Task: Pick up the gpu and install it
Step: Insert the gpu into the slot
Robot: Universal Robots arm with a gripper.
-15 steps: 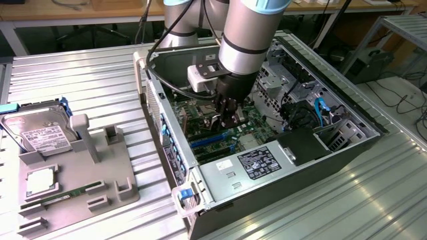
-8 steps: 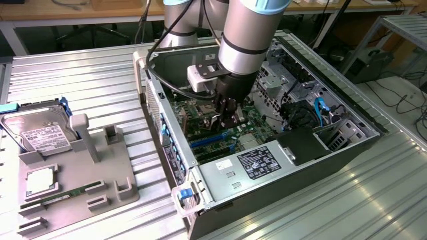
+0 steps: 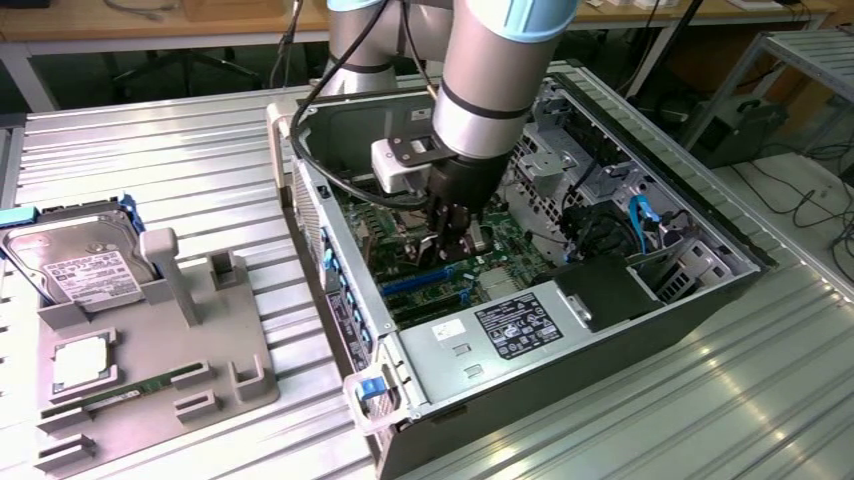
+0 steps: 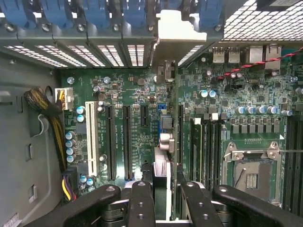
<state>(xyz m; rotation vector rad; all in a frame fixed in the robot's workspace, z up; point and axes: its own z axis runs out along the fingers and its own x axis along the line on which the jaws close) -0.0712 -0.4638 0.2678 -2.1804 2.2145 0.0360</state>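
Note:
The gpu [image 4: 162,182] is a thin card seen edge-on in the wrist view, running away from my fingers toward the case's rear wall. Its pale metal bracket [image 4: 181,33] sits at the slotted rear openings. My gripper [image 4: 163,201] is shut on the card, with the black fingers [image 4: 142,201] pressed on both faces. In the exterior view the gripper [image 3: 451,238] reaches down inside the open computer case [image 3: 707,270] and holds the gpu [image 3: 458,256] upright, low over the green motherboard [image 3: 400,225]. Whether the card's edge sits in a slot I cannot tell.
Black expansion slots [image 4: 128,142] and a white slot [image 4: 91,137] lie beside the card, and the CPU socket [image 4: 251,170] is on its other side. A cable bundle [image 4: 49,116] hangs near the case wall. At the exterior view's left a grey fixture [image 3: 200,330] holds a hard drive [image 3: 80,265] and a memory stick [image 3: 134,385].

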